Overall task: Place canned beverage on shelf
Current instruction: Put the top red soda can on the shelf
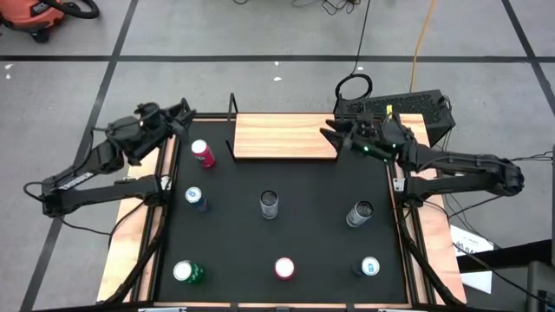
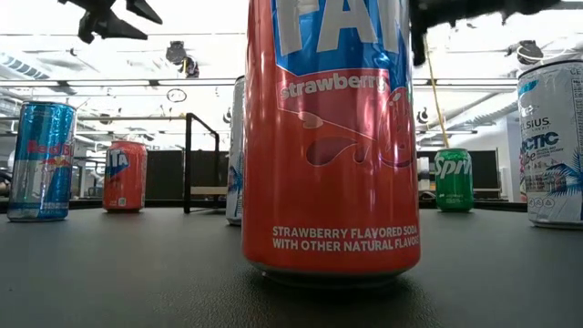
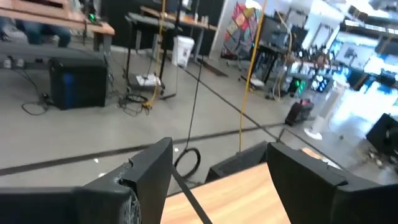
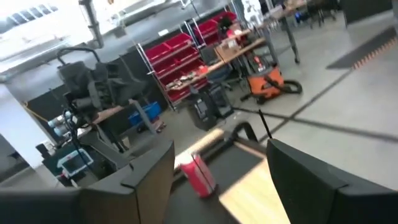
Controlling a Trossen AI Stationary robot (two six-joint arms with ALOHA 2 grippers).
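Black tabletop (image 1: pixel 303 243) is holding eight upright cans spread around, with the wooden shelf (image 1: pixel 284 136) sitting bare at its far edge.

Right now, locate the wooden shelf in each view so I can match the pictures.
High view: the shelf lies at the table's far edge, centre, between both arms.
Low view: only its black bracket shows, behind the strawberry can.
Left wrist view: bottom, between the fingers.
Right wrist view: bottom centre.
Shared landmark: the red can beside the shelf.

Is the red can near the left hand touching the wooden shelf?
Apart. In the high view, the red can stands on the black tabletop, and a clear strip of black separates it from the shelf.
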